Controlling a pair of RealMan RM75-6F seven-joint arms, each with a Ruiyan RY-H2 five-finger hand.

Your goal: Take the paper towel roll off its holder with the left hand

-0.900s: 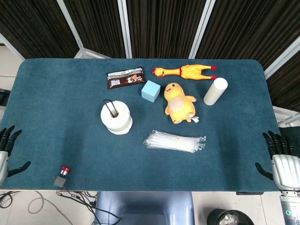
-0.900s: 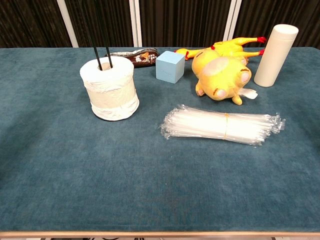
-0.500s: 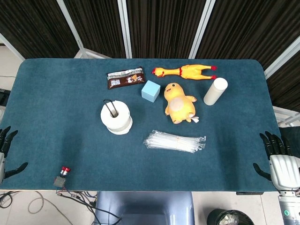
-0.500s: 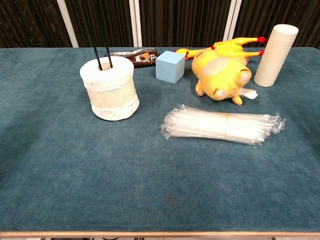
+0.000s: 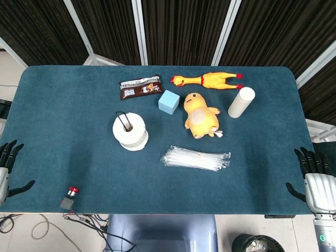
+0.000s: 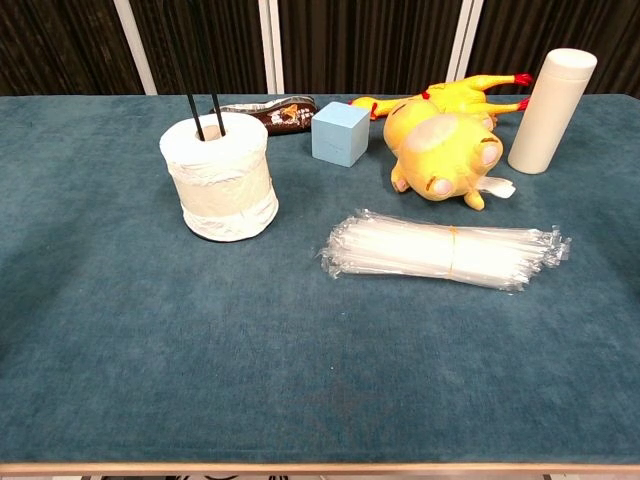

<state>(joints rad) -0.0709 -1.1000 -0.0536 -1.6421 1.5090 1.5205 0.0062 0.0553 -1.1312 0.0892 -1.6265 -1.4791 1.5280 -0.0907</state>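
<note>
Item one, white paper towel roll [image 5: 129, 131]: stands upright on the teal cloth-covered table [image 5: 63, 115], at about nine o'clock from table centre, threaded over the thin black wire holder [image 6: 203, 105], whose two rods rise through its core. Placement suits a straight upward lift; nothing stands touching it.

Left hand [image 5: 5, 168]: over the table's near left corner at eight o'clock, fingers spread, holding nothing, well apart from the roll (the reach is not yet begun, by my judgement). Right hand [image 5: 315, 181]: over the near right corner at four o'clock, likewise spread and empty.

Other stock, none in the lift path:
- light blue foam cube [image 5: 168, 101], at one o'clock from the roll.
- brown snack packet [image 5: 140, 87], at twelve o'clock from the roll; print present, too small to read.
- yellow plush duck [image 5: 199, 115], lying on its back.
- yellow rubber chicken [image 5: 210, 80], along the far edge.
- plain cream cylinder [image 5: 241, 102], no label visible.
- bundle of clear wrapped straws [image 5: 195, 157], banded at its middle.
- small red-capped button device [image 5: 69, 197], at the near edge, wired.
</note>
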